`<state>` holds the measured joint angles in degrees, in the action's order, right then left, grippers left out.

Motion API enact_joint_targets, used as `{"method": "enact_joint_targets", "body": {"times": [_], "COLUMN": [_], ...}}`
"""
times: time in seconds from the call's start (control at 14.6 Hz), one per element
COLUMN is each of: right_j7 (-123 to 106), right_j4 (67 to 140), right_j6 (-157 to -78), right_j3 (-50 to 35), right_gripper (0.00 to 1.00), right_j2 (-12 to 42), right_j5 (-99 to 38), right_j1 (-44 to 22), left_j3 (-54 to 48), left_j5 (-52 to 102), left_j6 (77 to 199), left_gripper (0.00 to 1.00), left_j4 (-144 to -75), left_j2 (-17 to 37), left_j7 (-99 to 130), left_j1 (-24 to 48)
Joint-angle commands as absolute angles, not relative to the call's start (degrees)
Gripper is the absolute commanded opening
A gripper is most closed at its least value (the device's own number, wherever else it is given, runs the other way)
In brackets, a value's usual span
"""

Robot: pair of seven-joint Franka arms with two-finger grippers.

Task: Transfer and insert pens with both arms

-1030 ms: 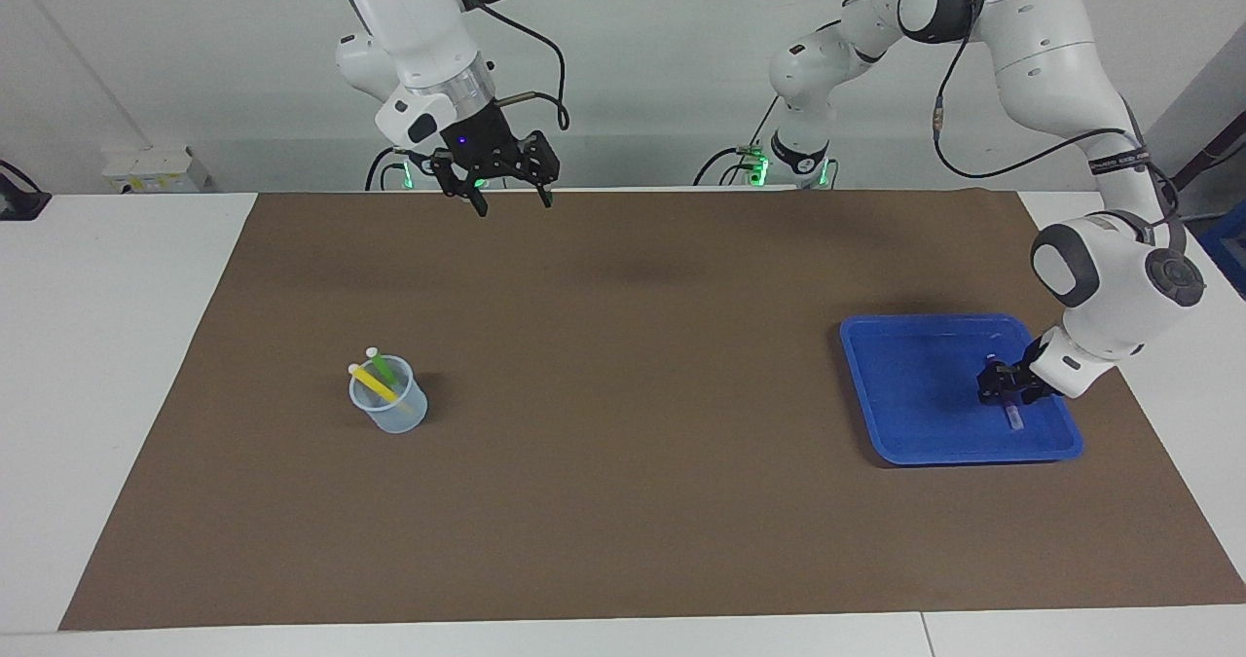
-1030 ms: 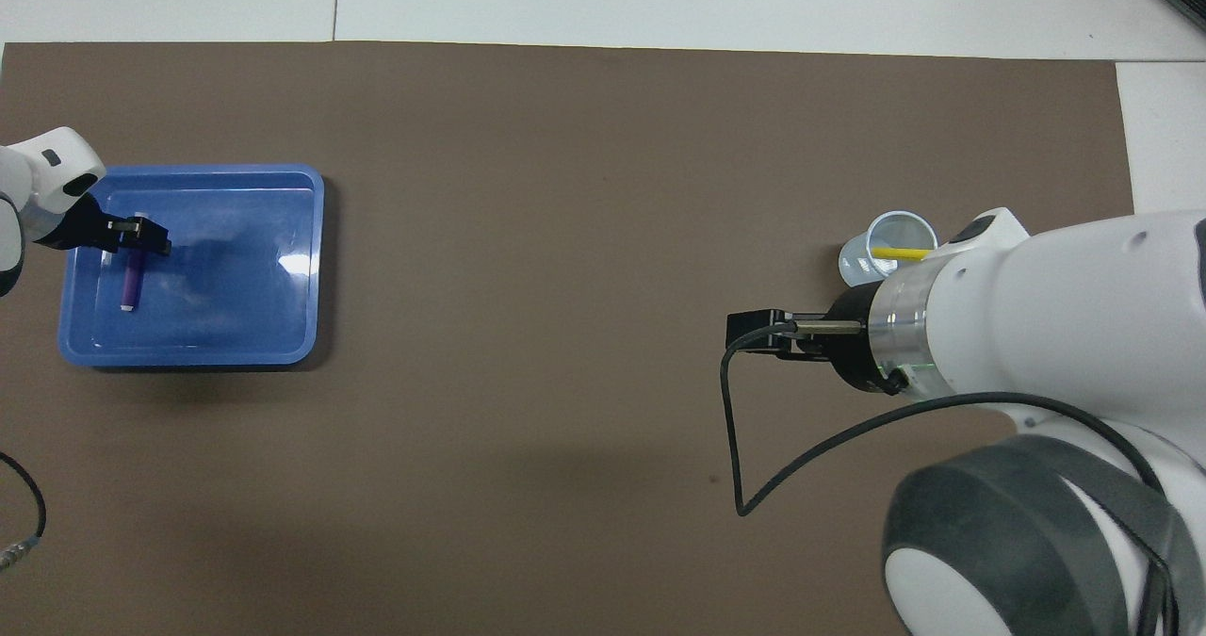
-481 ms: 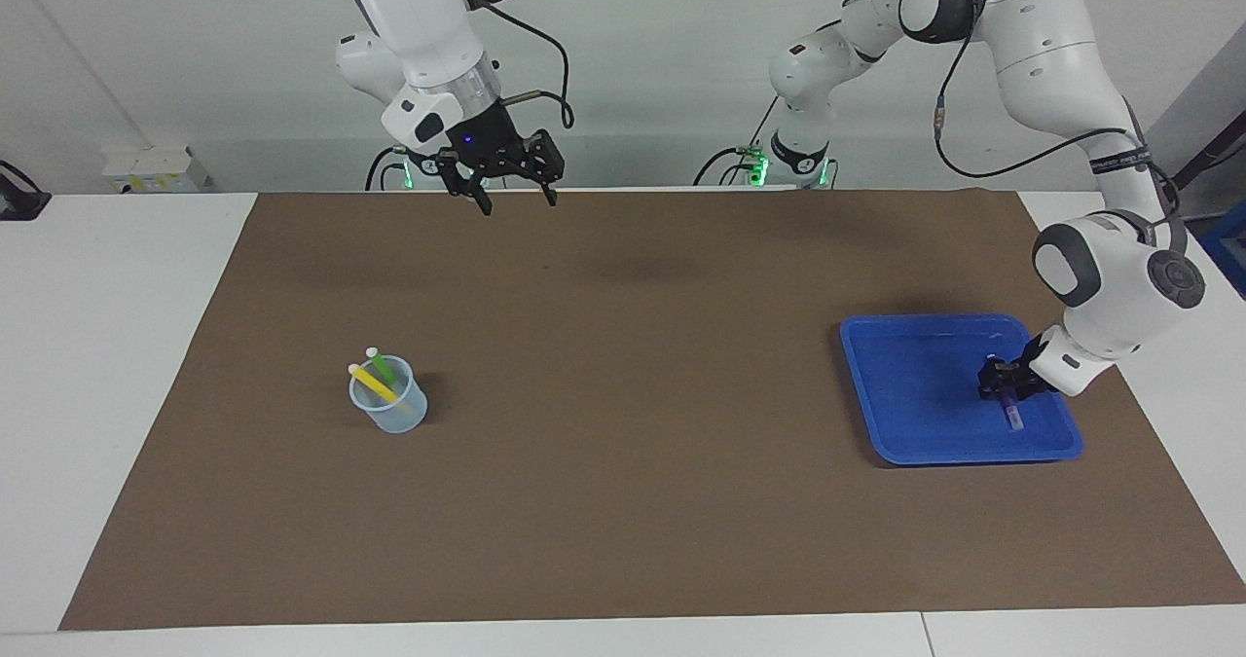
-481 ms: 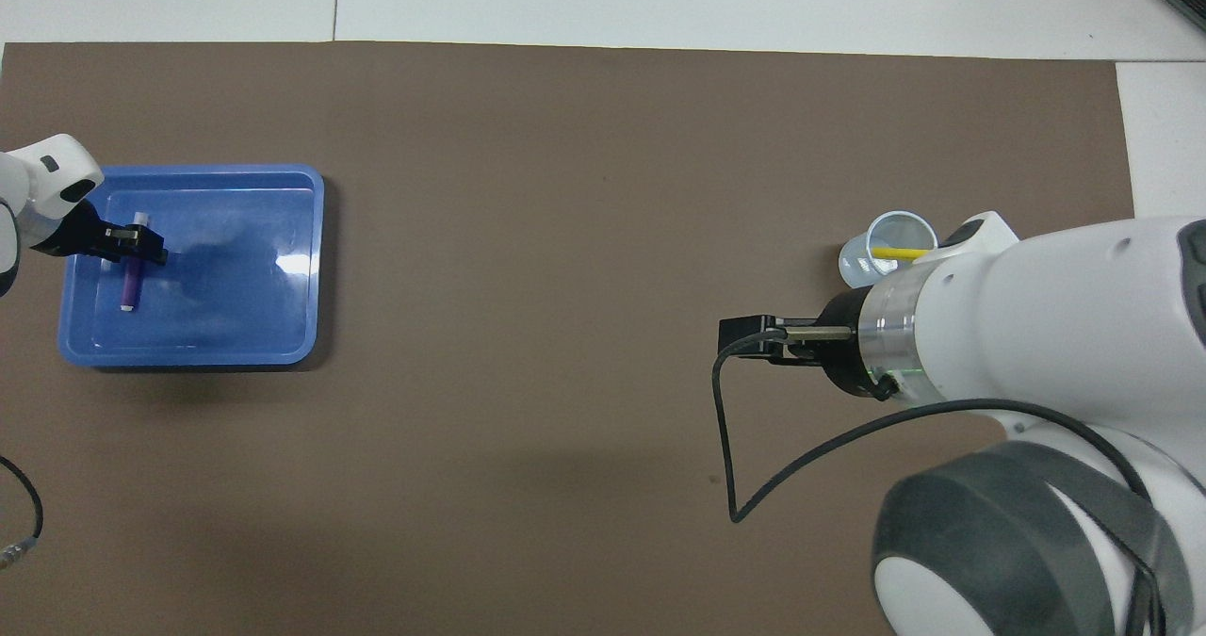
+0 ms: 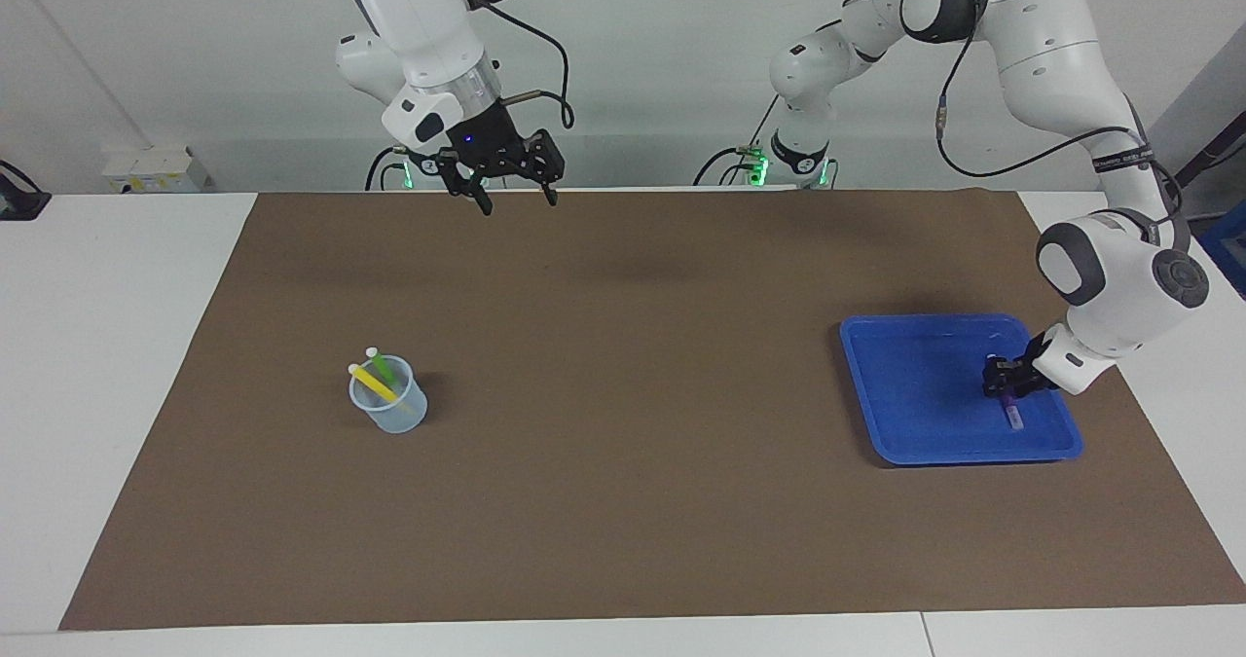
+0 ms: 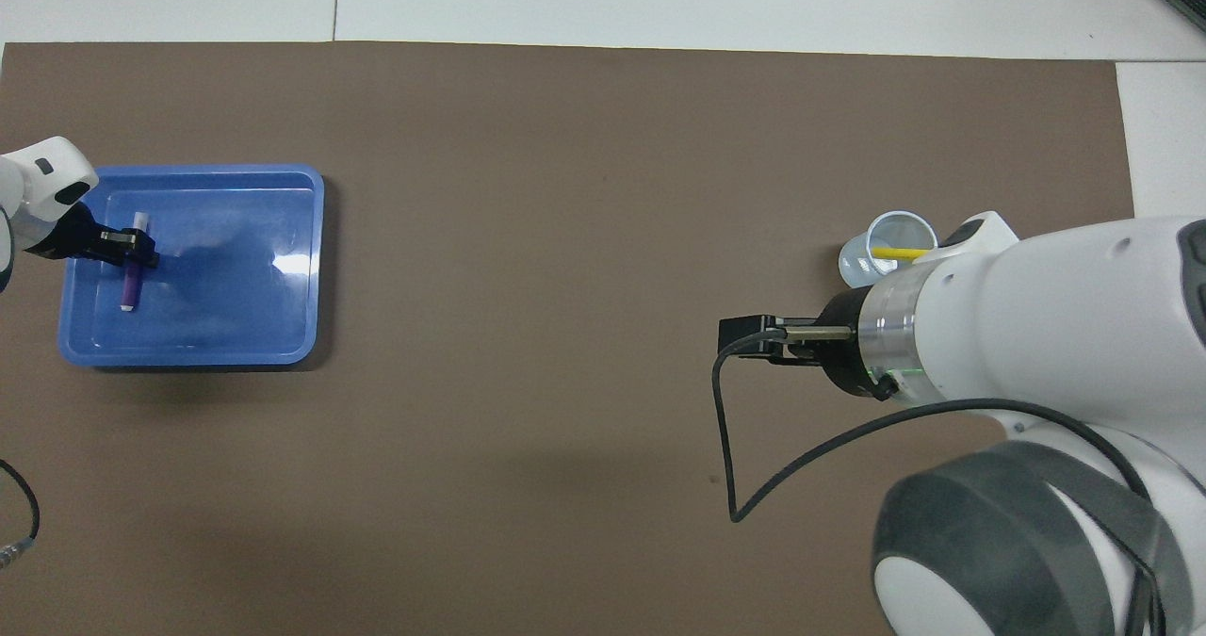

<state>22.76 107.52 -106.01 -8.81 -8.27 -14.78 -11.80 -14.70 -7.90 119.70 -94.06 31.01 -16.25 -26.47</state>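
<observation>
- the purple pen (image 5: 1010,411) lay flat in the blue tray (image 5: 915,423), at the tray's edge toward the left arm's end of the table; its pale end pointed away from the robots
- the left gripper (image 5: 1004,379) was down in the tray right over the pen's middle part, fingers to either side of the barrel; whether they had closed on it or stood a little apart could not be told, and the pen lay on the tray floor, not lifted
- the right gripper (image 5: 513,196) hung high over the middle of the brown mat (image 5: 623,501), fingers spread wide, holding nothing; that arm waited
- the yellow pen (image 5: 373,383) and green pen (image 5: 380,364) stood leaning in the clear cup (image 5: 391,412) toward the right arm's end, pale ends up; so, by my reading, two of three were in and the purple one was the last
- handling, as a judgement: the pen looked light, stiff and smooth; a thin round barrel would likely roll or swivel between flat fingers
- a hold near mid-barrel, across the pen's length, seemed best; that would leave an end free for the right gripper to take at a handover
- the tray's glossy floor looked slippery; a skewed pinch could push the pen aside rather than catch it
</observation>
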Motion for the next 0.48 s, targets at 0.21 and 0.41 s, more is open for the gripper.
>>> {"method": "enact_joint_targets", "body": {"times": [0.21,0.41], "right_j7": [23.12,23.46], "right_j4": [108.72,108.72], "right_j6": [-107.4,-107.31], "right_j3": [-8.79,-8.79], "right_gripper": [1.0,1.0], "right_j2": [-8.96,-8.96], "right_j5": [-16.17,-16.26], "right_j1": [-11.87,-12.65], "left_j3": [-15.12,-15.12], "left_j5": [-8.7,-8.61], "left_j6": [119.18,119.09], "left_gripper": [0.21,0.14], "left_j4": [-94.13,-94.13], "left_j2": [30.5,30.59], "left_j7": [-16.96,-16.96], "left_j1": [-26.98,-26.98]}}
